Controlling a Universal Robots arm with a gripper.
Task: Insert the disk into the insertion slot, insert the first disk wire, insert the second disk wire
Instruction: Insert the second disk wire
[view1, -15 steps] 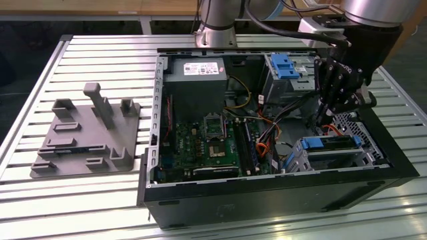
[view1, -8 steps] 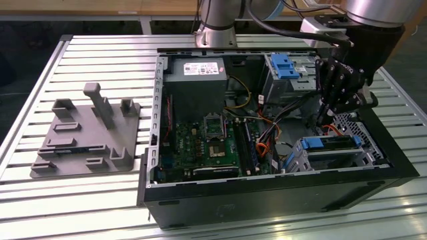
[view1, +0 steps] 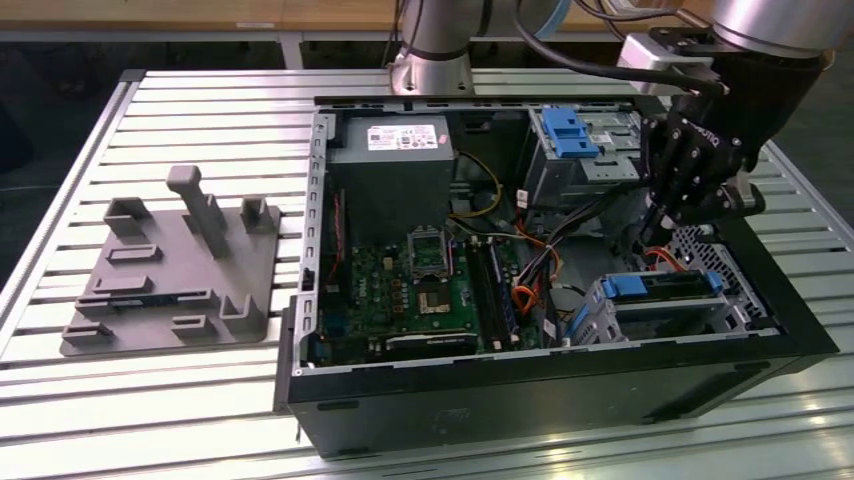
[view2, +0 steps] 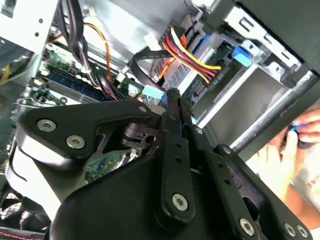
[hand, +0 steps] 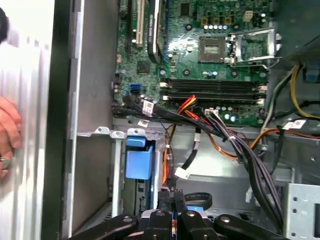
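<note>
The disk (view1: 663, 287) sits in the insertion slot (view1: 714, 305). The gripper (view1: 657, 232) hangs just above, jaws clenched, maybe on a wire; pushing it in needs careful aim.

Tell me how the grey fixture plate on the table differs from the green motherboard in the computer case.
The grey fixture plate lies out on the slatted table, at the exterior view's left; the green motherboard sits inside the black computer case. The plate is one plain grey with upright posts; the motherboard is green, crowded with slots and a socket. Wires run over the motherboard, none over the plate. Both lie flat.
</note>
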